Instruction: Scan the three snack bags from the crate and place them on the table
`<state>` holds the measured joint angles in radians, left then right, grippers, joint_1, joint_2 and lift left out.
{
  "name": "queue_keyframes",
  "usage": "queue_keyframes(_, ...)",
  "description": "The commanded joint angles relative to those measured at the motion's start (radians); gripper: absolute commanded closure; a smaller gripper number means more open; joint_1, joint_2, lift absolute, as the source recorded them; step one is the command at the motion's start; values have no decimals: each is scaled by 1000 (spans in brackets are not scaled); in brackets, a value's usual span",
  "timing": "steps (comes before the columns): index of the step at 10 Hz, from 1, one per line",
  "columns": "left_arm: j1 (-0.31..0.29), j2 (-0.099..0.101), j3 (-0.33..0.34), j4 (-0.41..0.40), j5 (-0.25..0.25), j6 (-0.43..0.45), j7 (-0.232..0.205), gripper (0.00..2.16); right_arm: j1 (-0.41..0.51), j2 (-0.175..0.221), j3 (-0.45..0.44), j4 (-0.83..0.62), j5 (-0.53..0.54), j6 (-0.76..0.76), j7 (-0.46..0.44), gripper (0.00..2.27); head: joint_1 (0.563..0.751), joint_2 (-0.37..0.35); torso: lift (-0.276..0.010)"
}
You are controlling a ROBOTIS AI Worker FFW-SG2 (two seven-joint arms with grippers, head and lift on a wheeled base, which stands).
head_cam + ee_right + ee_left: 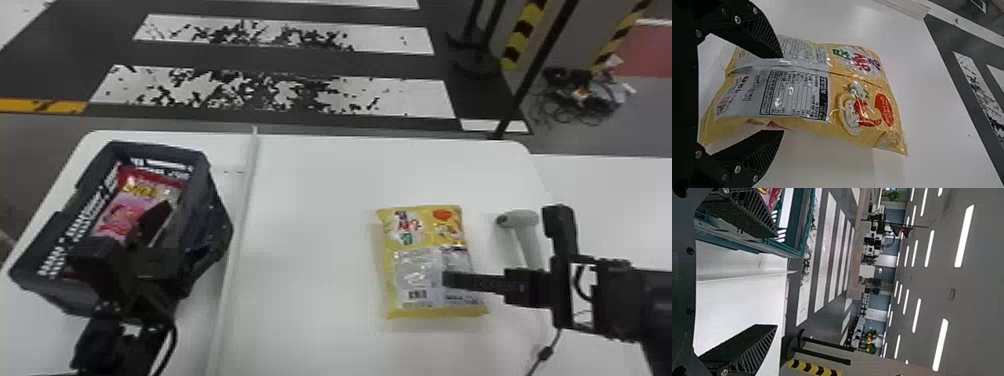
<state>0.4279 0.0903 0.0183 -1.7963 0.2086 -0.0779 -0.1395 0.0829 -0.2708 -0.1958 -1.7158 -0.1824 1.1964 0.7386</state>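
Head view: right claw gapes, one finger over the yellow bag.

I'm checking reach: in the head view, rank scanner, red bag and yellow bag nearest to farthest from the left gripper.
From the left gripper:
1. Red bag, left, in the crate
2. Yellow bag, on the right
3. Scanner, farther right

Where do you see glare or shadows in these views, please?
Head view: small glints on the yellow bag, even light across the table; left wrist view: bright ceiling lights in strips; right wrist view: glossy highlights on the bag's wrapper, a faint, soft shadow on the table beside it.
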Motion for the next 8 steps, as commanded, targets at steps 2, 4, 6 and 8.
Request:
queue_keyframes(2,0,0,-1,0,0,1,0,53,-6,-7,9,15,29,9,21,2256,695,-42,-62)
queue_keyframes(4,0,0,-3,0,0,1,0,53,5,-8,-31,-2,-11,39,56,2256,695,-46,-62)
queue_keyframes(6,0,2,-3,-5,0,1,0,53,12,-8,-125,-38,-111,104,87,2256,695,-47,-62)
queue_keyframes(8,0,2,-9,-6,0,-3,0,53,12,-8,-252,-65,-223,171,99,2256,695,-60,-62)
